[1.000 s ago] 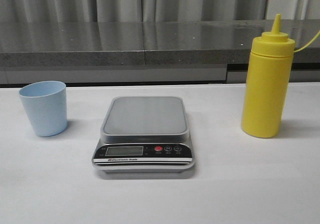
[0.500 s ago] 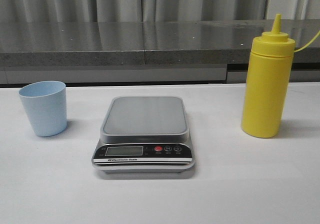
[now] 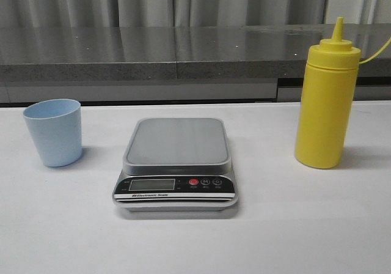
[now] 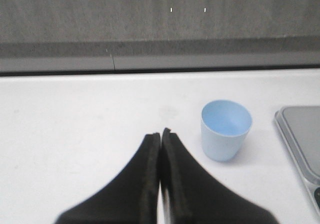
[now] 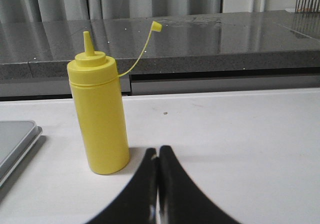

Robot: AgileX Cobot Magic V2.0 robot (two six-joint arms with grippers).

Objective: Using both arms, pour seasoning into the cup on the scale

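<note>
While both hands are pressed shut and empty, the cup (image 4: 225,129) stands upright just ahead of the left hand (image 4: 160,134), toward the scale (image 3: 176,164); the seasoning (image 5: 100,119) probably suits the right hand (image 5: 158,153).

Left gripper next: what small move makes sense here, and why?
Probably open the left gripper and ease it toward the cup. Its fingers are pressed shut, holding nothing, while the cup stands on the table beside the scale, not on its bare platform. The seasoning can wait.
</note>
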